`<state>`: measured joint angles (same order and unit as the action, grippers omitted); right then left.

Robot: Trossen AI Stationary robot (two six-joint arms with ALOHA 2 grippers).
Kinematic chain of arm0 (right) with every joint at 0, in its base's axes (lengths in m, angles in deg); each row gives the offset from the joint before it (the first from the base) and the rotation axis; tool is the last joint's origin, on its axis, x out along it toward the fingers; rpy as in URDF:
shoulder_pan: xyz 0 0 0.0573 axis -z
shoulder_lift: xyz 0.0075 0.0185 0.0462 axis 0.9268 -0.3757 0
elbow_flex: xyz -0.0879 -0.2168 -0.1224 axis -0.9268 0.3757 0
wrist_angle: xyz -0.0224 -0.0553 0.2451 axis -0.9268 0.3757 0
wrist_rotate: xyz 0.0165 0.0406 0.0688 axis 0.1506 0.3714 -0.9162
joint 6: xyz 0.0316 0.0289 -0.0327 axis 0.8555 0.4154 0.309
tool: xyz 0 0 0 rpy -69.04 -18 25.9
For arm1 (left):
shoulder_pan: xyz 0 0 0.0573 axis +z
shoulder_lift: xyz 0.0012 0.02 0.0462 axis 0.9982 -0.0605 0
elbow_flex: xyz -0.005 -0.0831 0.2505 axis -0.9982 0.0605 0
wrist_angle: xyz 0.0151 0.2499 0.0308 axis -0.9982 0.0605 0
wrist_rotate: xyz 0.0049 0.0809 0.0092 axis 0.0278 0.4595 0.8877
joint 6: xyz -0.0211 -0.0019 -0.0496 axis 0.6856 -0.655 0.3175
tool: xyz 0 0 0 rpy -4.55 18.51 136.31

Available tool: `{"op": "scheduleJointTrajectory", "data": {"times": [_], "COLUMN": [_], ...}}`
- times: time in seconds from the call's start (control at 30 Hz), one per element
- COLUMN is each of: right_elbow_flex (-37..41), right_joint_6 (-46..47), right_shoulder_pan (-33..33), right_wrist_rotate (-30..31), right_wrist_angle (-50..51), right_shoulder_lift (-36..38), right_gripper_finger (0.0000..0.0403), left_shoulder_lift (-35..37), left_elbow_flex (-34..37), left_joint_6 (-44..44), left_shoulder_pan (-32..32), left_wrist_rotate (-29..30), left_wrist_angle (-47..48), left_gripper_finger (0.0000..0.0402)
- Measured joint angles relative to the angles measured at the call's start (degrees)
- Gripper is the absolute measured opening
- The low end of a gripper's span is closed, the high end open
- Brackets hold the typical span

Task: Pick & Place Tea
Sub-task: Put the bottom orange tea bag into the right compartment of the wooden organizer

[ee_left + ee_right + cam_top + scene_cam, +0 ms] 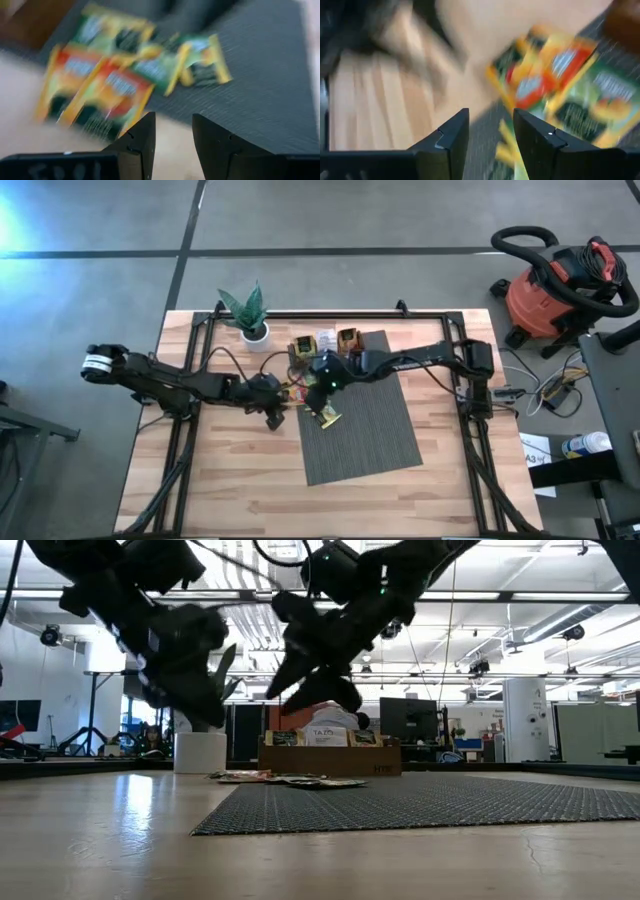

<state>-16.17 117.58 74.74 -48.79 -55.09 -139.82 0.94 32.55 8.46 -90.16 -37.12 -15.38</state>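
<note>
Tea sachets in wooden tray

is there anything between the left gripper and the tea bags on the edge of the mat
Nothing visible. In its wrist view the left gripper has open fingers with an empty gap, and the tea bags lie just ahead at the edge of the grey mat. The right gripper hovers close over the same pile and could crowd the approach.
</note>
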Motion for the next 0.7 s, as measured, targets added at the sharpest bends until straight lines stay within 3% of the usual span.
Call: {"op": "scheduleJointTrajectory", "data": {"times": [0.2, 0.7], "right_elbow_flex": [-0.14, -0.61], "right_joint_6": [1.61, 1.51], "right_shoulder_pan": [0.20, 0.81], "right_wrist_rotate": [3.14, 3.36], "right_wrist_angle": [-5.45, -7.06], "right_shoulder_lift": [-3.09, -10.25], "right_gripper_finger": [0.0148, 0.0150], "left_shoulder_lift": [-1.77, -10.29], "left_elbow_flex": [3.02, 6.59], "left_joint_6": [-8.86, -6.49], "left_shoulder_pan": [0.07, 0.30], "left_wrist_rotate": [-1.25, 1.34], "left_wrist_angle": [-7.74, -13.91], "left_gripper_finger": [0.0123, 0.0123]}}
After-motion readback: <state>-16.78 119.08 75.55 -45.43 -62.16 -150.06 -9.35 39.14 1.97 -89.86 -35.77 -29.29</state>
